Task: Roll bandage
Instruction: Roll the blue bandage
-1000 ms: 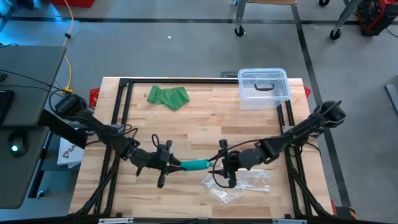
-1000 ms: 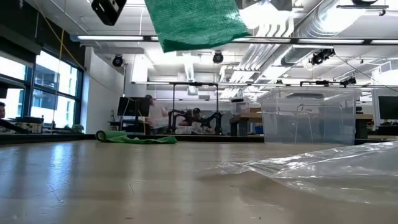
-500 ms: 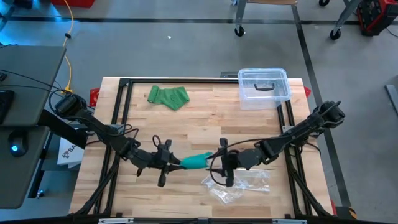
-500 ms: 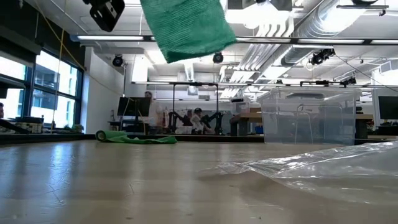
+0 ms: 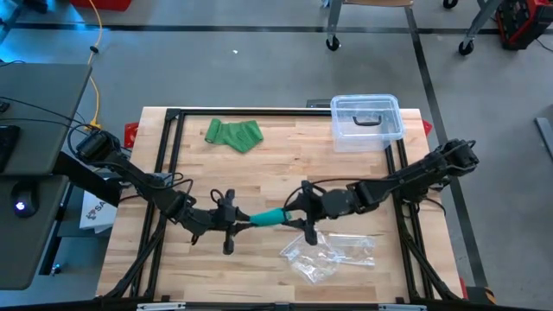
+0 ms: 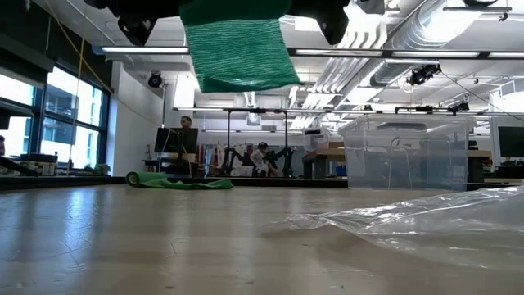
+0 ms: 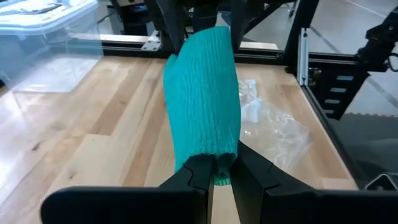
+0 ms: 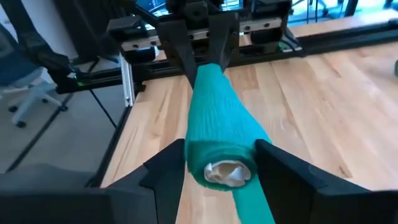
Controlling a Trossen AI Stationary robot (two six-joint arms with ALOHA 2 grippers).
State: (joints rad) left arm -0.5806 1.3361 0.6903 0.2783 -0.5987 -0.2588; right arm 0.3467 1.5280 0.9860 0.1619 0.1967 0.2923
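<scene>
Near the table's middle, the left gripper (image 5: pixel 243 221) and right gripper (image 5: pixel 291 212) each clamp the unlabelled teal knitted bandage roll (image 5: pixel 270 216).

Bandage (image 5: pixel 270 216) between left and right arms.

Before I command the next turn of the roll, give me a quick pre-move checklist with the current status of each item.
1. Left gripper clamped on the teal bandage tail: ok.
2. Right gripper around the rolled end: ok, though how firmly it squeezes: cannot tell.
3. Bandage lifted off the table: ok; the low view shows it hanging well above the wood.
4. Strip between the grippers free of twists: cannot tell.
5. Plastic wrapper out of the way: ok; it lies just nearside of the right gripper, untouched.
6. Spare green bandage and clear lidded container far from both arms: ok.
</scene>
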